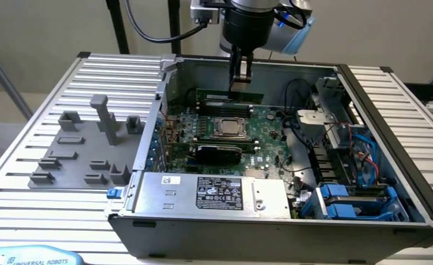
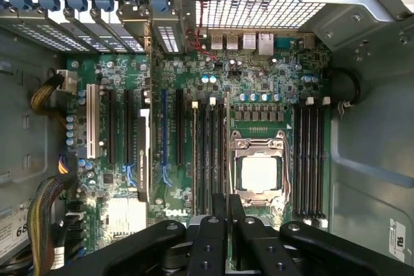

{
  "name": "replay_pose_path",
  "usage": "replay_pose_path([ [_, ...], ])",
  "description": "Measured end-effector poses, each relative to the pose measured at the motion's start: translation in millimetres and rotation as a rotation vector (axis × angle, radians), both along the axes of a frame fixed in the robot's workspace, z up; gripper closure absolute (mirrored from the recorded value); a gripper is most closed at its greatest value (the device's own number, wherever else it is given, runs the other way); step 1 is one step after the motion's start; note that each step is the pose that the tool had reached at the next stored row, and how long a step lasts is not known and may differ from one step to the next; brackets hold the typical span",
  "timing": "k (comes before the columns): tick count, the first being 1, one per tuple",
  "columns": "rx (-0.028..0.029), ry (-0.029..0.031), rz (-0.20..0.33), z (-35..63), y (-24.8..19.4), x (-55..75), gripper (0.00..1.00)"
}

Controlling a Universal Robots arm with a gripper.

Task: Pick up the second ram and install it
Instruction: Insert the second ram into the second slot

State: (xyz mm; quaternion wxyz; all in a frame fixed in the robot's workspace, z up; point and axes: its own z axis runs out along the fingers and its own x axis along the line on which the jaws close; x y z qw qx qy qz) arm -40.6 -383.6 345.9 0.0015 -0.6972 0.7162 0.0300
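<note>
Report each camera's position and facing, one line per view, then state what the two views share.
Exterior view: off the arm, raised beside the open computer case, looking obliquely down into it; the arm's wrist and the gripper show, shut on the second ram.
Wrist view: on the wrist, looking straight down at the motherboard; the gripper's black fingers show.
Shared: the gripper, the motherboard and its CPU socket.

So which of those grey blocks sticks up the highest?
The thin grey post in the middle of the fixture plate; it towers over the short blocks around it.
</note>
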Motion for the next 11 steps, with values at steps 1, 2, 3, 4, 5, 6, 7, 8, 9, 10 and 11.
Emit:
replay_pose_path([
  [1, -0.0002, 0.0001, 0.0, 0.0, 0.0, 0.0, 0.87],
  [2, -0.0005, 0.0, 0.0, 0.0, 0.0, 0.0, 0.87],
  [3, -0.0005, 0.0, 0.0, 0.0, 0.0, 0.0, 0.87],
  [4, -0.0007, 0.0, 0.0, -0.3, 0.0, 0.0, 0.87],
  [5, -0.0008, -0.0004, 0.0, -1.3, 0.1, 0.0, 0.87],
  [6, -0.001, -0.0012, 0.0, -3.0, 0.2, 0.0, 0.87],
  [7, -0.0009, -0.0013, 0.0, -4.9, 0.1, 0.0, 0.87],
  [8, -0.0008, -0.0014, 0.0, -6.7, 0.1, 0.0, 0.87],
  [9, -0.0008, -0.0015, 0.0, -8.5, 0.1, 0.0, 0.87],
  [10, -0.0008, -0.0015, 0.0, -10.3, 0.1, 0.2, 0.87],
  [11, -0.0008, -0.0014, 0.0, -12.2, 0.1, 0.3, 0.87],
])
